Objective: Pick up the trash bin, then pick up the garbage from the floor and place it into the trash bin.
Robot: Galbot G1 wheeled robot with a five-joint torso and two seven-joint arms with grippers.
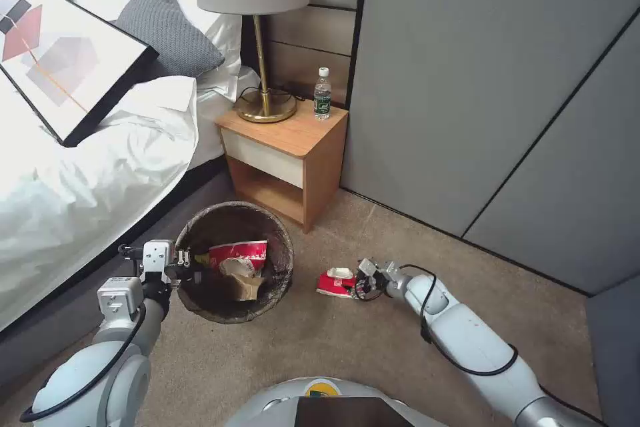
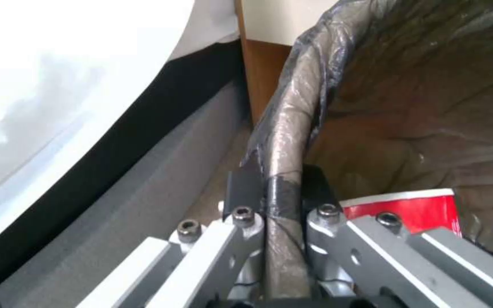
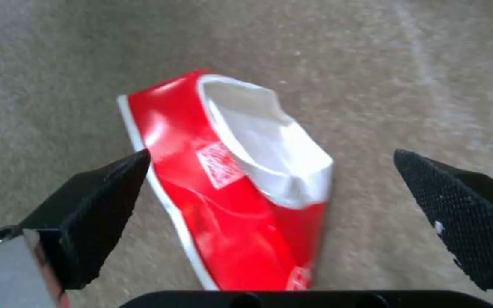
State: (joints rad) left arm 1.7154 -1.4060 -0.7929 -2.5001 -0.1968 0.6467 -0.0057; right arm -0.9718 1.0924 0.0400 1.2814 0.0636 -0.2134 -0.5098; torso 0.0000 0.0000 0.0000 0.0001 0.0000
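Note:
The trash bin (image 1: pixel 235 260) is held up off the carpet beside the bed, lined with a dark bag and holding a red-and-white cup and crumpled paper. My left gripper (image 1: pixel 189 265) is shut on the bin's near-left rim (image 2: pixel 283 188), one finger outside and one inside the bag. A crushed red-and-white paper cup, the garbage (image 1: pixel 335 282), lies on the floor right of the bin. My right gripper (image 1: pixel 357 285) is low over it and open, its black fingertips (image 3: pixel 104 196) spread on either side of the cup (image 3: pixel 241 188).
A wooden nightstand (image 1: pixel 287 147) behind the bin carries a brass lamp (image 1: pixel 263 47) and a water bottle (image 1: pixel 323 95). The bed (image 1: pixel 87 167) with a framed picture (image 1: pixel 60 53) runs along the left. Grey wall panels (image 1: pixel 493 93) close the right side.

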